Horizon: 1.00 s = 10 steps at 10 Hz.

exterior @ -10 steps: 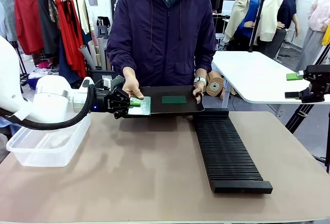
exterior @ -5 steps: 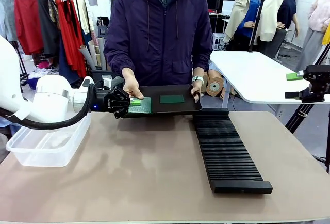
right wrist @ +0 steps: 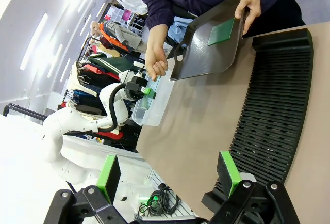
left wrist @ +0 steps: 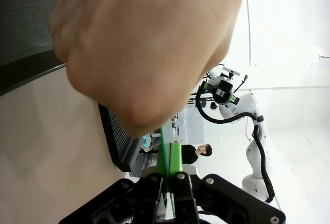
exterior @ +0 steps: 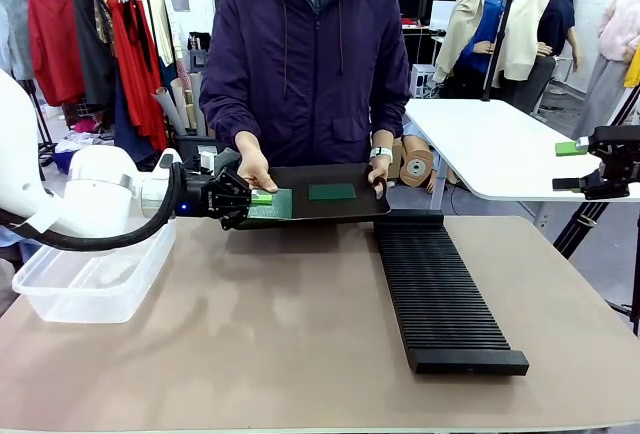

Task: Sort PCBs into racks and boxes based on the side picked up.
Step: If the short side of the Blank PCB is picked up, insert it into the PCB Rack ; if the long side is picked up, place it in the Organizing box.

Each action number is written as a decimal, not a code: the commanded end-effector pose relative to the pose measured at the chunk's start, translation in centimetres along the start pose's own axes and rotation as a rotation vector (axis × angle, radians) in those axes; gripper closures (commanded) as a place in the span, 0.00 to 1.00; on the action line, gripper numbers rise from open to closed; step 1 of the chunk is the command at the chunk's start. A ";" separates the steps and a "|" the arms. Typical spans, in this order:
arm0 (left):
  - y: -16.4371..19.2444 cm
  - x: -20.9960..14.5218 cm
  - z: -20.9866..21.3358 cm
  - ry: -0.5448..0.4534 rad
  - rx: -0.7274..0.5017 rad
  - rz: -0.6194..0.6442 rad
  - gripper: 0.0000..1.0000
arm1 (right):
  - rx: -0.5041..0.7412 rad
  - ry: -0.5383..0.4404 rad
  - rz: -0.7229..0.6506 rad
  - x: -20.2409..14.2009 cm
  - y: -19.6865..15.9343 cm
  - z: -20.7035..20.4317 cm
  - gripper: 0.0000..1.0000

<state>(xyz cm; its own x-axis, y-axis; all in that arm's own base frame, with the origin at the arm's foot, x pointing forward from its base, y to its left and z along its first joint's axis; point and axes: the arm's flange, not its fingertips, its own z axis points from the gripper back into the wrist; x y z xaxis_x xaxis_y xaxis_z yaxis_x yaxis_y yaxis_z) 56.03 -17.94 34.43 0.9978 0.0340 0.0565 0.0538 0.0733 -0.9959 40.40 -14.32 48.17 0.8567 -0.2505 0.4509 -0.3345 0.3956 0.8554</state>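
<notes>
left end effector [exterior: 256, 198], held level (reaching sideways), pinches a pcb [exterior: 274, 206].

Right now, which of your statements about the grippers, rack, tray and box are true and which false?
1. The left gripper is shut on a PCB at the tray's edge. True.
2. The rack holds several boards. False: its slots are empty.
3. The person holds the tray. True.
4. The right gripper grips a board. False: it is open and empty.
5. The box is on the robot's right. False: on its left.
</notes>
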 end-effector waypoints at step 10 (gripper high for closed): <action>-0.1 0.0 -0.2 0.003 -0.004 -0.003 1.00 | 0.002 0.007 -0.002 0.1 0.3 0.1 0.00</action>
<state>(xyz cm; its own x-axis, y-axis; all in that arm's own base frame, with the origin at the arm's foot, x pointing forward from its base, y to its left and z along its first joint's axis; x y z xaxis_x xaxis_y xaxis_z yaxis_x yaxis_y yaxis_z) 56.01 -17.99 34.43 0.9978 0.0333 0.0565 0.0539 0.0735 -0.9958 40.40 -14.32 48.17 0.8567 -0.2505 0.4509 -0.3345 0.3956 0.8554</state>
